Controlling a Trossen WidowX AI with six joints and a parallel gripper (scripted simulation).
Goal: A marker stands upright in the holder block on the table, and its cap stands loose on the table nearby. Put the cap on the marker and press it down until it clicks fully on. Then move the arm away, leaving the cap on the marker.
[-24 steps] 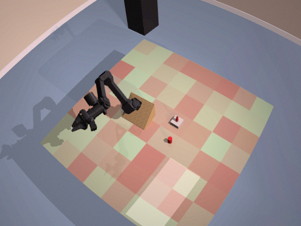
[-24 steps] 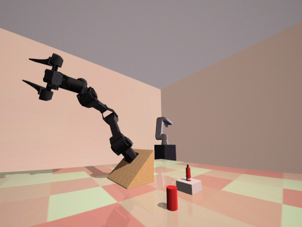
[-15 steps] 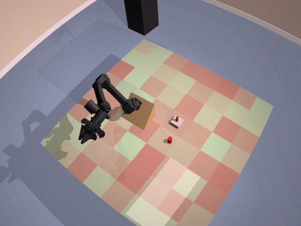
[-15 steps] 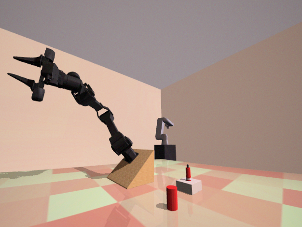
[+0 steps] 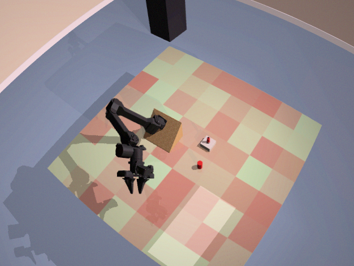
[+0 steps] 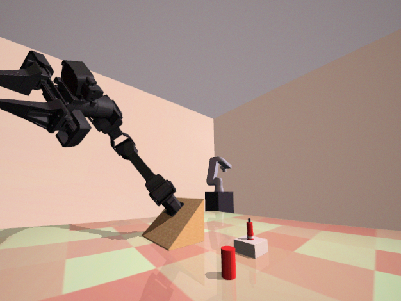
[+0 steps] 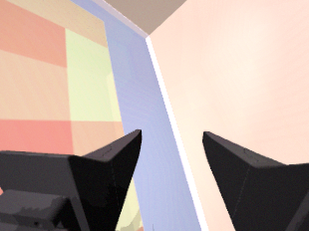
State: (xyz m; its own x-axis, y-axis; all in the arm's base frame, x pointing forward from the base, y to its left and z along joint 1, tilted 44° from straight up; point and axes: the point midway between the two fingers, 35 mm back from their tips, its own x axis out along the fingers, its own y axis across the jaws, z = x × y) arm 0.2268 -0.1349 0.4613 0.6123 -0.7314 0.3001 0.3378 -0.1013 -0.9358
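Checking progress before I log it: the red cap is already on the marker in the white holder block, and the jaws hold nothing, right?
Not quite. The exterior view shows the red cap standing loose on the table, apart from the marker in the holder block. The jaws do hold nothing.

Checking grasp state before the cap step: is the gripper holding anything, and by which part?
Nothing is held. The gripper is open with only air between its fingers; the red cap stands loose on the table, apart from the marker in its holder block.
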